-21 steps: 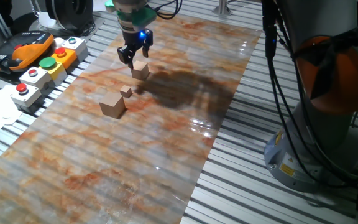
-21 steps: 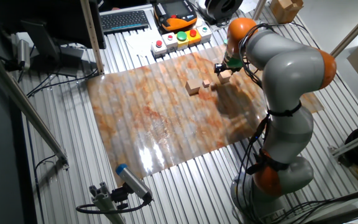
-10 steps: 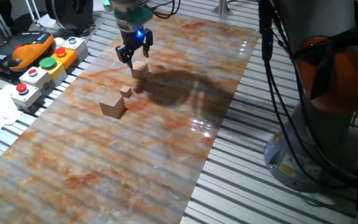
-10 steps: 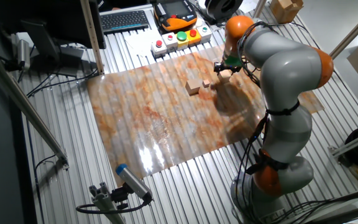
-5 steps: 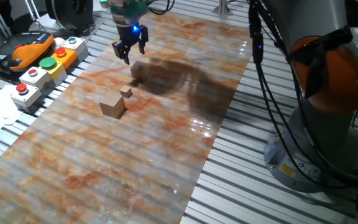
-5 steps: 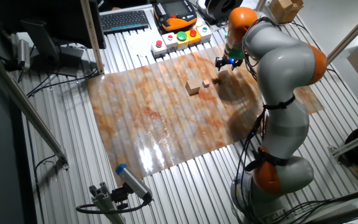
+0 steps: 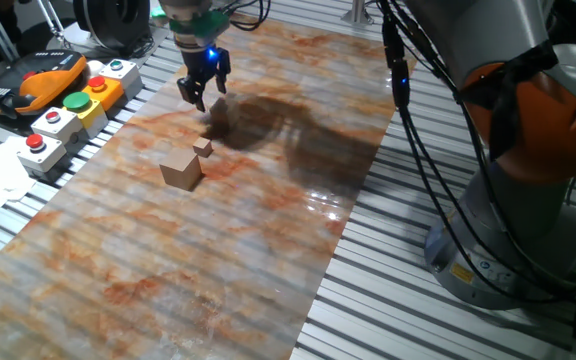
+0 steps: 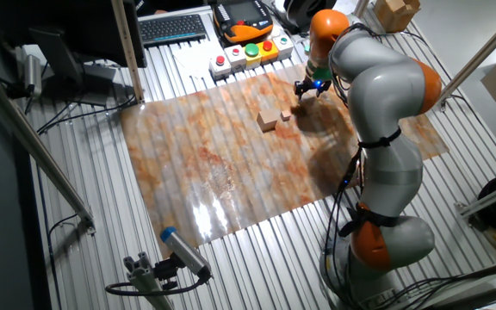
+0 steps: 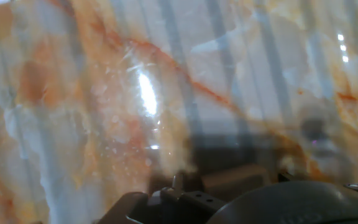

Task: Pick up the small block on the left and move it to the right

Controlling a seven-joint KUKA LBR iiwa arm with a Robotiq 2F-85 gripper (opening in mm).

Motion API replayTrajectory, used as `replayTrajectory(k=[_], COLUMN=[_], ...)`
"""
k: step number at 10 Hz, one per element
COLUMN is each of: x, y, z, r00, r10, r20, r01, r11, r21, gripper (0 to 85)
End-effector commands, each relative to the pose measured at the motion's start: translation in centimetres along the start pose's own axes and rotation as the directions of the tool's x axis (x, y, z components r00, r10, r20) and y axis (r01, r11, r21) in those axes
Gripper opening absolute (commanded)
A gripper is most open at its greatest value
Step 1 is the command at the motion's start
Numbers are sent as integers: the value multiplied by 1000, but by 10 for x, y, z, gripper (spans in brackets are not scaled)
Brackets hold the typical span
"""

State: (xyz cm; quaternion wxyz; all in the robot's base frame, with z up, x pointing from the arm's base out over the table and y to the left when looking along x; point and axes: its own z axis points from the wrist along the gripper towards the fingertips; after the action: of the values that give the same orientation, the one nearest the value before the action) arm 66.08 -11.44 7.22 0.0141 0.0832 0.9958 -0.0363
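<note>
Marbled surface [image 7: 268,230]: our claw [image 7: 197,93] hung empty, jaws parted.
We feared clipping the small block [image 7: 218,119] sideways.

Tabletop [image 7: 268,230]: glossy marbled sheet, orange-rust veins over grey-white, faint stripes across. Large block [image 7: 181,170]: mid brown, darker than rest. Tiny block [image 7: 203,148]: brown, at its 1 o'clock. Small block [image 7: 220,117]: pale tan, dimmed by dark arm shadow. End effector [image 7: 201,92]: black fingers, blue light glowing above. Arm [image 8: 377,77]: silver-grey with orange joints. Button boxes [image 7: 68,115] at 9 o'clock: yellow and grey, red and green buttons. Hand view: blurred orange-white marbling.
</note>
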Motion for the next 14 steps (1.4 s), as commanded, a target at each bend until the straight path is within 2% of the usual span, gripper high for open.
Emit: replayTrajectory(k=[1, 2, 4, 5, 8, 10, 12, 14], x=[1, 2, 7, 9, 10, 8, 8, 7], y=[-1, -3, -14, -13, -12, -12, -11, -15], z=[1, 3, 10, 17, 21, 24, 25, 21], r00=[1000, 1000, 999, 999, 999, 998, 995, 986], r10=[-13, -30, -45, -38, -32, -68, -97, -149], r20=[-4, -2, 4, 14, 11, -1, -19, -75], r01=[13, 30, 45, 38, 32, 68, 96, 143], r11=[1000, 1000, 999, 999, 999, 997, 995, 986], r21=[0, 8, 0, -4, -19, -28, -35, -83], gripper=[680, 680, 680, 680, 680, 340, 340, 0])
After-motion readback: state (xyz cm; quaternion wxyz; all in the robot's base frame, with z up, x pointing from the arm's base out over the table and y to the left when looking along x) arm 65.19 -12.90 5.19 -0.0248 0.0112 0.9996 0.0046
